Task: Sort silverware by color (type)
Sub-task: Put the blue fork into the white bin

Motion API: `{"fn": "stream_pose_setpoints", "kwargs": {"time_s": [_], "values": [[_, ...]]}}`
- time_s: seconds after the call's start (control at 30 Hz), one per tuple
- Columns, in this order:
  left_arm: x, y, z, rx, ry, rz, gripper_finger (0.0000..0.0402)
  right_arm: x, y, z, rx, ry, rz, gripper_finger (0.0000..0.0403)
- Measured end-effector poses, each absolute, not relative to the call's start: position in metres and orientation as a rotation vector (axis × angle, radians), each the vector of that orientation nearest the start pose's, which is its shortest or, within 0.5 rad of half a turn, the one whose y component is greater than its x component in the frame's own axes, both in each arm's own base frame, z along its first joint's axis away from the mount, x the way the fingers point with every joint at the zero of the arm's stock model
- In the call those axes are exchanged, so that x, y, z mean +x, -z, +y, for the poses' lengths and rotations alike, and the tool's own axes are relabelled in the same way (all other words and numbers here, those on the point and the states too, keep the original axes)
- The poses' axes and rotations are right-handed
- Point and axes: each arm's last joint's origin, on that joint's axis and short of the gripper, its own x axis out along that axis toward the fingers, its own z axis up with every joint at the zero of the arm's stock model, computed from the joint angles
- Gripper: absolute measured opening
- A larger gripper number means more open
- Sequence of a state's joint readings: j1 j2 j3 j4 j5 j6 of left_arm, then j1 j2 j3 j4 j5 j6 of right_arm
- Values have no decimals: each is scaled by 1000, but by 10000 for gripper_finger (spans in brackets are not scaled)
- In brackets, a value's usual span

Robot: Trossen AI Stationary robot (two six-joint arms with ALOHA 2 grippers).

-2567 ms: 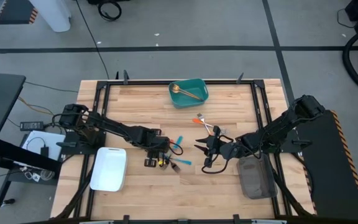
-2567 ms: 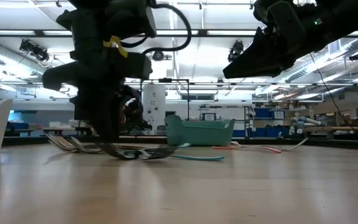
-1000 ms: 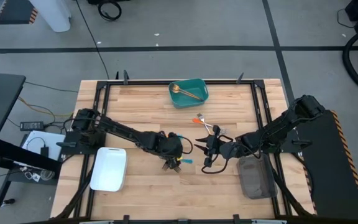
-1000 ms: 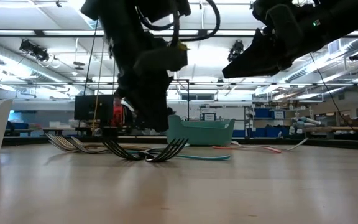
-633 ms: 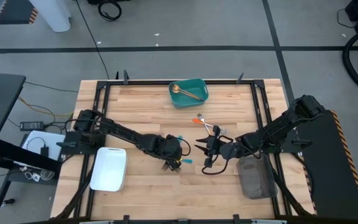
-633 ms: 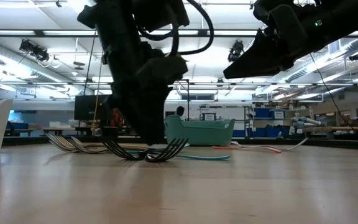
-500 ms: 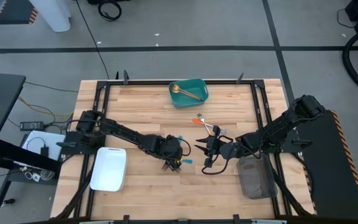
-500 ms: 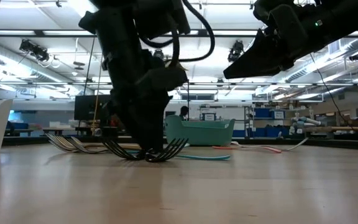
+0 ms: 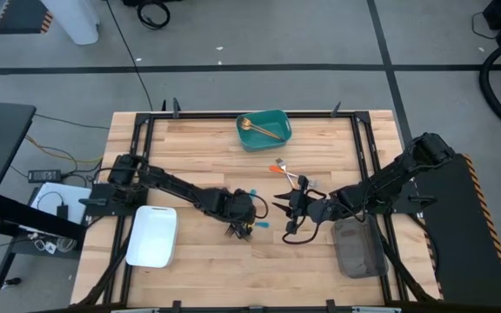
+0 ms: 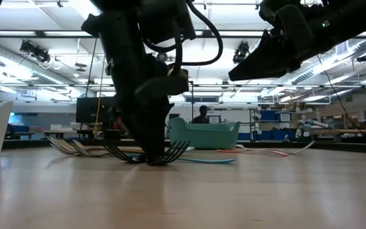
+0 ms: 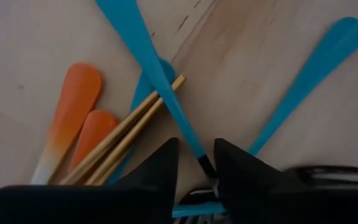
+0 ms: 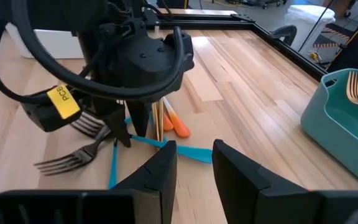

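A pile of silverware lies crossed at the table's middle: blue handles, orange handles, slim gold handles and dark forks. My left gripper is down on the pile, pointing steeply down and open. Its fingers stand on either side of one blue-handled piece, where the handle narrows to the dark neck. My right gripper hangs open and holds nothing, right of the pile and above the table. More orange-handled pieces lie farther back. My left gripper straddles the neck end of the blue-handled piece from above, the fingers across it. The piece lies flat on the table and on the other handles. Whether a finger touches it, I cannot tell.
A teal tray with gold pieces stands at the far middle. A white tray sits near left, a grey tray near right. The black frame rails run along the table's edges. A person shows in the room behind.
My left gripper has come down from just above the pile until its fingertips stand among the handles by the forks. Some of the silverware has shifted a little.
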State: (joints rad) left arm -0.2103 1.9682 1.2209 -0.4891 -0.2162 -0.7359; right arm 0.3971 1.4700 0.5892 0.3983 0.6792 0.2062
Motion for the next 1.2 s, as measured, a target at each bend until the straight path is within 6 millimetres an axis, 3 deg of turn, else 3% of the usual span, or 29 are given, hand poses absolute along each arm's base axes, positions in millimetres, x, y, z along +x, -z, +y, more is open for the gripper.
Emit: {"fn": "stream_pose_setpoints", "kwargs": {"time_s": [0.3, 0.57, 0.87, 1.2], "values": [[370, -134, -58, -235, -363, 1151, 20, 261, -173, 90, -49, 317, 388, 110], [372, -139, -53, -197, -386, 1102, 32, 261, -173, 90, -50, 315, 394, 110], [376, -145, -66, -97, -428, 979, 24, 260, -173, 92, -53, 310, 394, 110], [384, -150, -67, -63, -438, 870, 35, 259, -173, 95, -56, 299, 394, 110]]}}
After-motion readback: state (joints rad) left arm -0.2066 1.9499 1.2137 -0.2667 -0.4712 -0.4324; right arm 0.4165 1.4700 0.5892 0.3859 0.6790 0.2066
